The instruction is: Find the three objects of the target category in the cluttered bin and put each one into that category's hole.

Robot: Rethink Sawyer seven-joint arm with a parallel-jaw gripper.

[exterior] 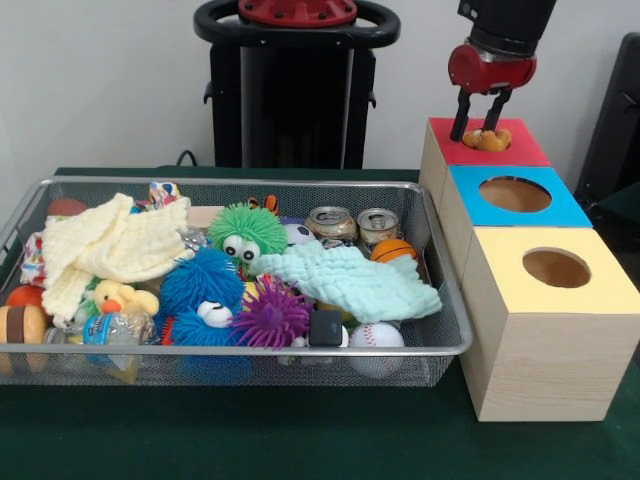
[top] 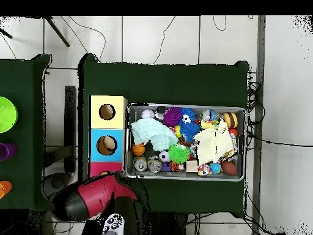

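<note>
From my station the bin (exterior: 440, 262) reads as silver wire mesh with a smooth metal rim. I see two crinkled cloths (exterior: 352, 280), fuzzy spiky balls (exterior: 247, 230), shiny metal cans (exterior: 332, 222) and a plush duck (exterior: 118, 298). The boxes (exterior: 540, 372) are pale matt wood. The counter (exterior: 250, 430) wears dark green cloth.

Black arm (exterior: 505, 22) ends in a glossy red wrist (exterior: 491, 68) with two thin black fingers (exterior: 461, 118); black pedestal (exterior: 295, 95), red-capped.
</note>
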